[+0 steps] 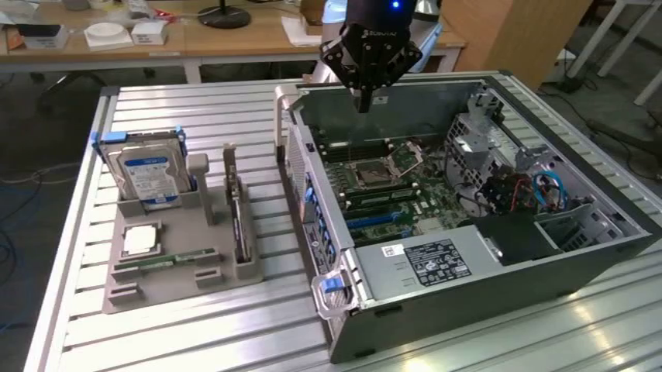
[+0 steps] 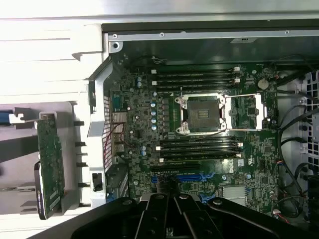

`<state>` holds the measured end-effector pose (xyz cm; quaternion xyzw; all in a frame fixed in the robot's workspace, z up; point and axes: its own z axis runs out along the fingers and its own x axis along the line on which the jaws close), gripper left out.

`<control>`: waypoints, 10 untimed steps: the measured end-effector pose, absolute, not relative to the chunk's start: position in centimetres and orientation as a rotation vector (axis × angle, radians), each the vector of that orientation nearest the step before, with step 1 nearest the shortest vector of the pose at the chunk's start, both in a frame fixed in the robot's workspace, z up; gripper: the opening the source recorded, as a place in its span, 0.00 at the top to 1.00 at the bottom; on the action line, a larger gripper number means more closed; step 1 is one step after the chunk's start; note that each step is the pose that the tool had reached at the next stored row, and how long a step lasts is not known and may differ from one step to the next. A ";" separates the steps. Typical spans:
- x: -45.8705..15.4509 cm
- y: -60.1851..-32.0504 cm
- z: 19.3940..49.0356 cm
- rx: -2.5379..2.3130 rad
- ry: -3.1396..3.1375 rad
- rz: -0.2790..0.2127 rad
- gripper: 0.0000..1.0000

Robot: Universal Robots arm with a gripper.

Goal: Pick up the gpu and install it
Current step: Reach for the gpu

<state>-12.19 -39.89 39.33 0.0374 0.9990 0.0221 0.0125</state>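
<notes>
Now, claw (image 1: 364, 99): shut tight, fingers pressed together, holding nothing.
Claw position: I hang over the far part of the open computer case (image 1: 579, 260), above the motherboard (image 1: 388, 186) and close to its processor socket (image 2: 202, 113), touching nothing.
Gpu (image 1: 241, 221): standing on its long edge in a slot of the grey holder (image 1: 155, 294) on the desk (image 1: 207, 341), outside the case, not yet picked up.
Direction from claw: the gpu lies to the exterior view's left of me and nearer that camera, on the other side of the case's side wall, well apart from my fingertips.
Long axis: the gpu runs from far to near in the exterior view, roughly parallel to that side wall, its thin top edge facing up.
Neighbours: a hard drive (image 1: 147, 174) stands upright in the same holder, further to the exterior view's left; a memory stick (image 1: 166, 260) stands on its long edge in a slot there, nearer the camera.
Progress, as I judge it: the pick-up is not begun.
</notes>
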 end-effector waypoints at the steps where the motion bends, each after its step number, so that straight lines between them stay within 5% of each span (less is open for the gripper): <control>1: -12.2 -39.9 39.3 0.117 3.114 0.069 0.90; 10: -13.0 -39.9 39.3 0.117 3.114 0.069 0.90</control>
